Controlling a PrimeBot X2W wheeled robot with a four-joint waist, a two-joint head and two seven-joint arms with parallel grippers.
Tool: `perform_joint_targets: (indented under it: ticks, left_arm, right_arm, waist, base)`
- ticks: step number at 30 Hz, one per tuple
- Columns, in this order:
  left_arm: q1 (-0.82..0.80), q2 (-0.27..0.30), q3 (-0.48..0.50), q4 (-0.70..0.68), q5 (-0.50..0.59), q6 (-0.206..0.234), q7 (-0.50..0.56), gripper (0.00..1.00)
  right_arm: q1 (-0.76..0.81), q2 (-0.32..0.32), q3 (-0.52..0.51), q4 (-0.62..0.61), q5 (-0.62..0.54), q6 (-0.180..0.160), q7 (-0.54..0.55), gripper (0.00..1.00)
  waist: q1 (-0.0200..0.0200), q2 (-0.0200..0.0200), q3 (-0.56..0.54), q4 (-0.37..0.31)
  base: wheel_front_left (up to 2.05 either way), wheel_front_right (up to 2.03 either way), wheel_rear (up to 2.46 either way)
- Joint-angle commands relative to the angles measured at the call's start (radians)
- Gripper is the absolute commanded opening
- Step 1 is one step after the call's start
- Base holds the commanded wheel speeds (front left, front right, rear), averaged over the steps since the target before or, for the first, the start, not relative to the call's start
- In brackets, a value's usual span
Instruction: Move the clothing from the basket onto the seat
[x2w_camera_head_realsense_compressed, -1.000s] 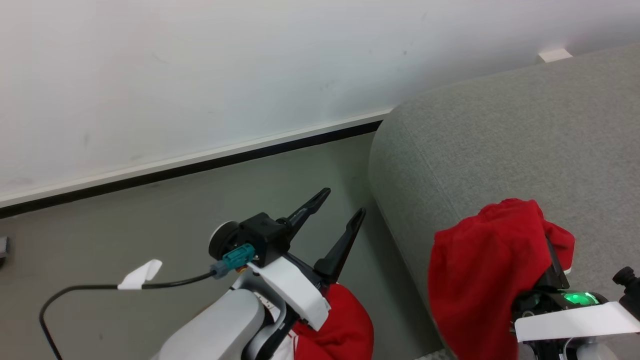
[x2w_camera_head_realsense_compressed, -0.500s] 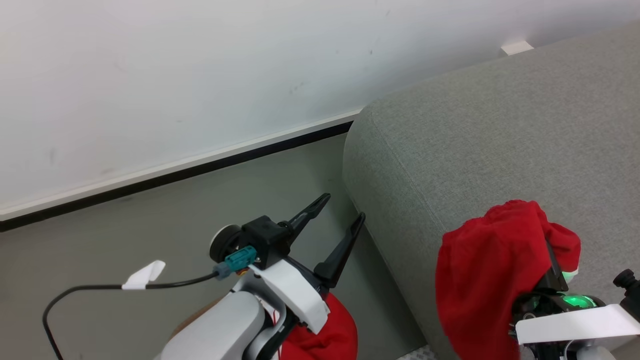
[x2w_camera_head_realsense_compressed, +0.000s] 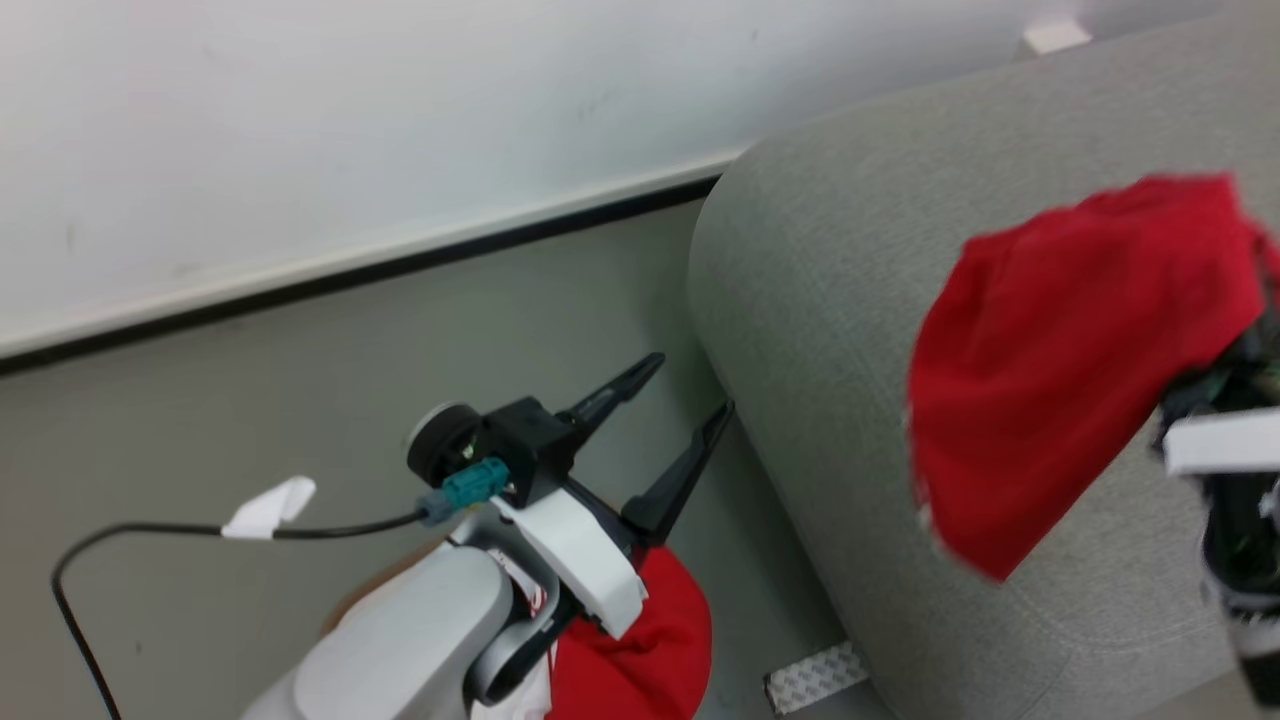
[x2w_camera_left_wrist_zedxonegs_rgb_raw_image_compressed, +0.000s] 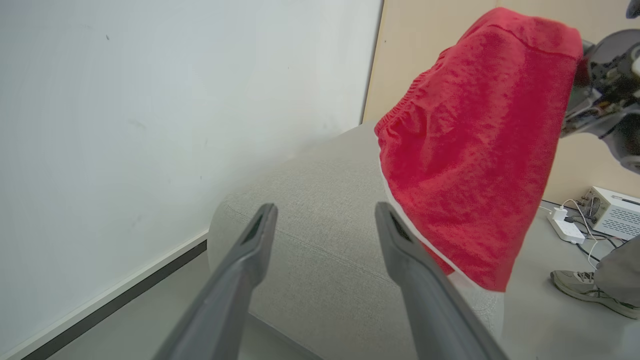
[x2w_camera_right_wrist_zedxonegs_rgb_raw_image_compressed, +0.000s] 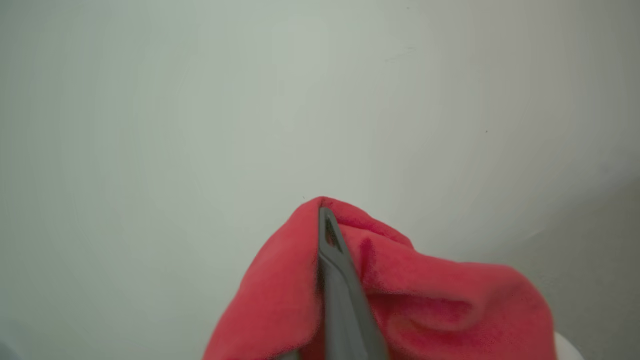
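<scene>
My right gripper is shut on a plain red piece of clothing, which drapes over its fingers and hangs in the air above the light grey seat. In the left wrist view the same garment hangs over the seat, with a white hem at its lower edge. My left gripper stands open and empty over the floor beside the seat's end. A second red garment lies below my left forearm. The basket is mostly hidden under that arm; a thin brown edge peeks out.
A white wall with a black baseboard runs behind the grey floor. A black cable with a white tag trails left. A white textured strip lies by the seat's foot. A person's shoe, a power strip and a white box lie beyond the seat.
My right gripper has lifted the red garment higher and further over the seat. The head camera has shifted a little. The left gripper stays open in the same place.
</scene>
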Motion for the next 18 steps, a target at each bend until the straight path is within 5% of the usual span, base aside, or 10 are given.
perform_joint_targets:
  ticks: [1,9,18]
  left_arm:
    - [-0.012,0.015,0.003,-0.008,0.005,0.002,0.007,1.00]
    - [-0.104,0.062,-0.010,-0.090,0.053,-0.013,0.079,1.00]
    - [-0.162,0.099,-0.007,-0.144,0.077,-0.016,0.099,1.00]
  right_arm:
    - [-0.031,-0.007,-0.006,0.009,0.012,-0.002,0.004,0.00]
    - [-0.373,-0.106,-0.098,0.162,0.108,-0.002,0.082,0.00]
    - [-0.683,-0.261,-0.206,0.444,-0.028,-0.002,0.105,0.00]
  waist:
    - [0.0000,-0.0001,0.054,0.025]
    - [0.0000,-0.0001,0.262,0.108]
    - [0.0000,-0.0001,0.445,0.241]
  base:
    - [0.00,0.00,0.00]
    - [0.00,0.00,0.00]
    - [0.00,0.00,0.00]
